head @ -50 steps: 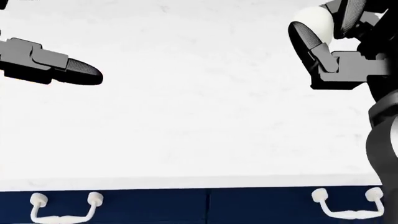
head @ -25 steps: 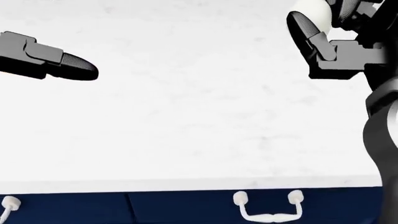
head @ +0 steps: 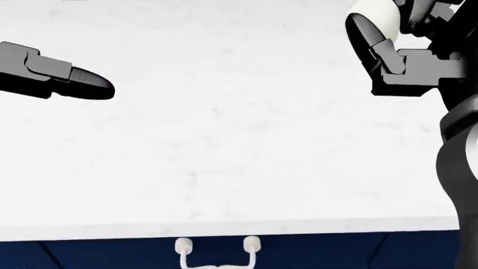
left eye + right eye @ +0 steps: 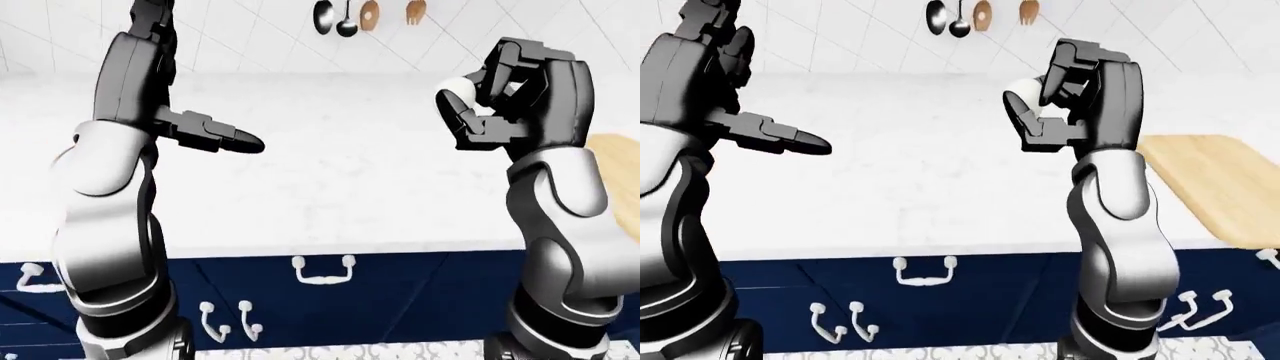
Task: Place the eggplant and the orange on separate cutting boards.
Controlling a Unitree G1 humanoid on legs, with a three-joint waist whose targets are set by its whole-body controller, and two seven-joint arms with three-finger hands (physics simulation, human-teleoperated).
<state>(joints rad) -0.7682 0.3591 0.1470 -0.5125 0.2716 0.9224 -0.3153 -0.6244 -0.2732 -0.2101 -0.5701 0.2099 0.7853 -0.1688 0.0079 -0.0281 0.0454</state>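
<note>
The orange does not show in any view. A light wooden cutting board (image 4: pixel 1215 180) lies on the white counter (image 4: pixel 350 195) at the right edge of the right-eye view, to the right of my right arm. My right hand (image 4: pixel 470 109) is raised above the counter with its fingers curled round a small white round thing; I cannot tell what it is. My left hand (image 4: pixel 240 140) hovers over the counter at the left, its fingers stretched out straight and holding nothing.
Navy drawers with white handles (image 4: pixel 322 271) run under the counter's near edge. Ladles and wooden spoons (image 4: pixel 365 16) hang on the white tiled wall at the top. The head view looks straight down on bare counter (image 3: pixel 224 140).
The whole head view has slid left: the drawer handles moved from the right corner to the bottom middle, so the camera has moved right. Both hands keep their pose.
</note>
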